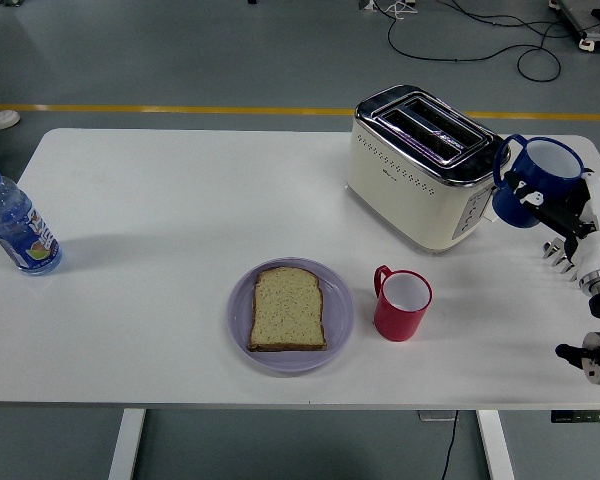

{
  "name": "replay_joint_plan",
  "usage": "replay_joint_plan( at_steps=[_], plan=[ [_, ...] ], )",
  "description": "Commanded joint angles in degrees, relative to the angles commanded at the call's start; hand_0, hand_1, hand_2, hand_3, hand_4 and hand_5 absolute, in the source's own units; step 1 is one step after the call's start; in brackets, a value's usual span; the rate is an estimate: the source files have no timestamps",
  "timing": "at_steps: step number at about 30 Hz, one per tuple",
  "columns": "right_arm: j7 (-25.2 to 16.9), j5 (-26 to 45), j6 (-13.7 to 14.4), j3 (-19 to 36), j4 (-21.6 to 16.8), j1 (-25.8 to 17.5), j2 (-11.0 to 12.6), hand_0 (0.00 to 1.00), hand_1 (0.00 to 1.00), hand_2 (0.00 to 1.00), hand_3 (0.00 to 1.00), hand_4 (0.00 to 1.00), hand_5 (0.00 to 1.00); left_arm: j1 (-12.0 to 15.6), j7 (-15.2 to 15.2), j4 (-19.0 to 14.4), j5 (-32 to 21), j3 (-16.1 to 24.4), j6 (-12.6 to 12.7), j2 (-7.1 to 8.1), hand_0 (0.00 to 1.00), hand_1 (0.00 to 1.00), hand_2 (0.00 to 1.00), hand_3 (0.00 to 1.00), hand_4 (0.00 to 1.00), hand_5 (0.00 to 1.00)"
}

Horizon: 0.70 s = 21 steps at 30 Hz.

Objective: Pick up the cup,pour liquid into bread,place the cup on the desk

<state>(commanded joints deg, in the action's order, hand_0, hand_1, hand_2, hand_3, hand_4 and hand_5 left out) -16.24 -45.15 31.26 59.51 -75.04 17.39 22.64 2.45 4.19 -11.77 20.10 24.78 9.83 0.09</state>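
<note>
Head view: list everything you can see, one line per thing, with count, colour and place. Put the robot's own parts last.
table: one, white, fills the middle of the view
toaster: one, cream with chrome top, far right of the table
blue cup: one, blue with white inside, right of the toaster, held in the right hand
red cup: one, red with white inside, upright, right of the plate
plate: one, pale purple, near centre of the table
bread slice: one, light brown, lying on the plate
water bottle: one, clear with blue cap, left edge of the table
cables: several, black, on the floor beyond the table
right hand: one, white and black, at the right edge, gripping the blue cup
</note>
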Motion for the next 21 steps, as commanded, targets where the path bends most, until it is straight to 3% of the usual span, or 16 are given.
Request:
replay_joint_plan(
  at_steps=[6, 15, 21],
  plan=[
    [-6.26, -2.28, -2.17, 2.49, 7.78, -1.02, -3.42, 0.537, 0.369, 0.505, 0.532, 0.553, 0.002, -0.34, 0.01, -0.10, 0.10, 0.18, -0.03, -0.09, 0.648, 0.658, 0.654, 0.535, 0.310, 0.768],
    [-9.71, -3.90, -4.41, 6.14, 12.11, -2.56, -5.72, 0.537, 0.369, 0.503, 0.532, 0.554, 0.002, -1.03, 0.03, -0.22, 0.46, 0.91, -0.02, -0.09, 0.647, 0.657, 0.655, 0.535, 0.308, 0.767],
    [-15.65, -5.59, -4.73, 7.16, 15.11, -4.88, -7.79, 0.537, 0.370, 0.502, 0.532, 0.546, 0.002, -1.29, 0.01, -0.26, 0.58, 0.94, -0.03, -0.09, 0.647, 0.657, 0.655, 0.535, 0.307, 0.767]
  ],
)
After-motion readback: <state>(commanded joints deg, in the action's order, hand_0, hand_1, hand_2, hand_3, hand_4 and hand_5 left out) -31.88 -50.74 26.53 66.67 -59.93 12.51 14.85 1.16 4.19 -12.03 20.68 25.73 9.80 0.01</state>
